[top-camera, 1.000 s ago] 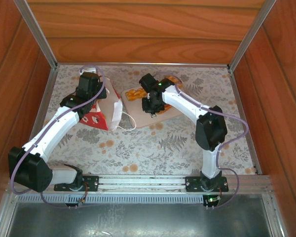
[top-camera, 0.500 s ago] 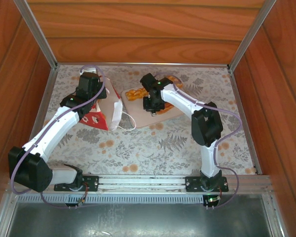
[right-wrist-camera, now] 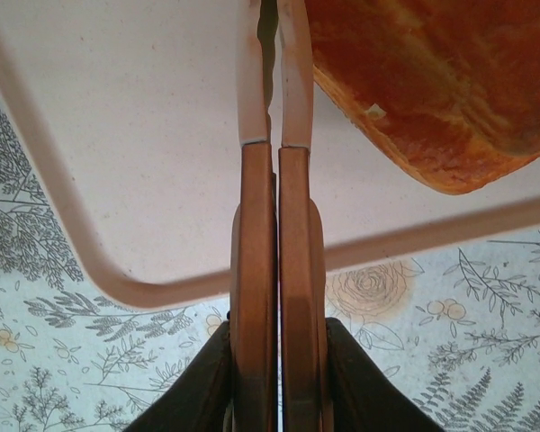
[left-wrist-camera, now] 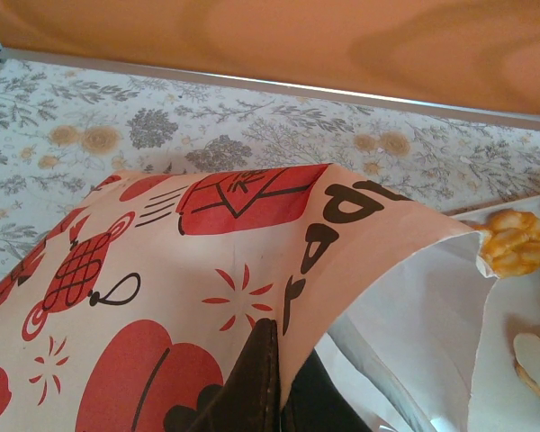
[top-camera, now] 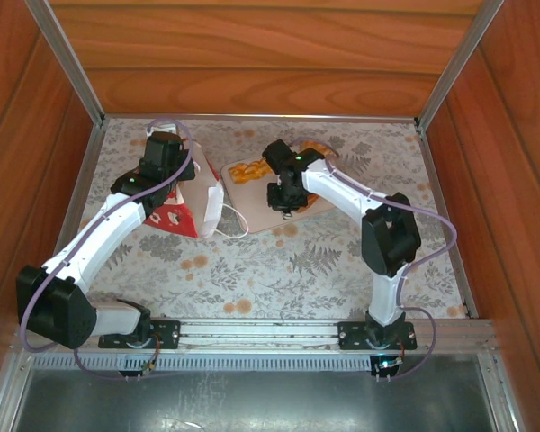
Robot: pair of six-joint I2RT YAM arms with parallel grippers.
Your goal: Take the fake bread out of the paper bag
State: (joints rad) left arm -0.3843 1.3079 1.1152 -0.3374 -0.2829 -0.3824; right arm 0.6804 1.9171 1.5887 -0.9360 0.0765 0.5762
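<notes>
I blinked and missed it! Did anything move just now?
The shut right hand slid a little toward the near right over the tray. Nothing was grabbed or dropped. The left hand still pinches the paper bag; bag and bread stayed put.

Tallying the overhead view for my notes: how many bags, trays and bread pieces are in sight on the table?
paper bag: 1
tray: 1
fake bread: 3 in sight, this one left of the right arm, another beyond it, a third by the right hand; the arm may cover more
Total: 5 in sight
</notes>
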